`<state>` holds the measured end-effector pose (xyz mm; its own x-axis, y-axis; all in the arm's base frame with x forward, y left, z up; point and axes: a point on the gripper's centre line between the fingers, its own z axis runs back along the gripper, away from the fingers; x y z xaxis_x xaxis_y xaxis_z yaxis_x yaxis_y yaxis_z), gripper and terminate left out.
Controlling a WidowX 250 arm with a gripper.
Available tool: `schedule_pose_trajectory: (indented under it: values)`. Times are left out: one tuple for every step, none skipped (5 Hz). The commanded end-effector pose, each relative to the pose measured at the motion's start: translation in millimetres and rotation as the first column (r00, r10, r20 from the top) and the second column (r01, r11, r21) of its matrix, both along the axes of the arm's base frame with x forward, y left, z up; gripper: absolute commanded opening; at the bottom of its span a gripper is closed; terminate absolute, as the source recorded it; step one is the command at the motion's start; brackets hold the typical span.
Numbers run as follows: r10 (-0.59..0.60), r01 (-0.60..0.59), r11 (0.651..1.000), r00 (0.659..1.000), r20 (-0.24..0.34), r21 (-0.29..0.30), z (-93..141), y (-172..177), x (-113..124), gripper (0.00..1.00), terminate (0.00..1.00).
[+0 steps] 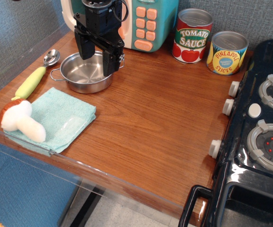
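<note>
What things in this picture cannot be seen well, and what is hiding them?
- Gripper: its upper part is cut off by the top edge; nothing is between the fingers.
- Toy microwave: cut by the top edge, its left half behind the gripper.
- Metal pot: its far rim is hidden by the gripper.
- Toy stove: cut by the right and bottom edges.
- Pineapple can: small label text unreadable.

We see a black gripper (pixel 98 53) of blocky, angular build, with two broad flat fingers (pixel 112 60) below a boxy body. Its surfaces are matte, with a few glossy edges. A small pale marking sits on the right finger's side.
</note>
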<state>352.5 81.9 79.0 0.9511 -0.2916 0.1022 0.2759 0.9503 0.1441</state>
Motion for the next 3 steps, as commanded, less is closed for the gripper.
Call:
schedule_pose_trajectory:
  values:
    - [0.000,0.000,1.000,1.000,0.000,0.000,0,0,0,1.00,0.00]
    - [0.115,-0.115,0.993,0.993,0.020,-0.001,4,25,-21,1.00,0.00]
    - [0.262,-0.261,0.965,0.963,0.068,-0.028,15,64,-45,1.00,0.00]
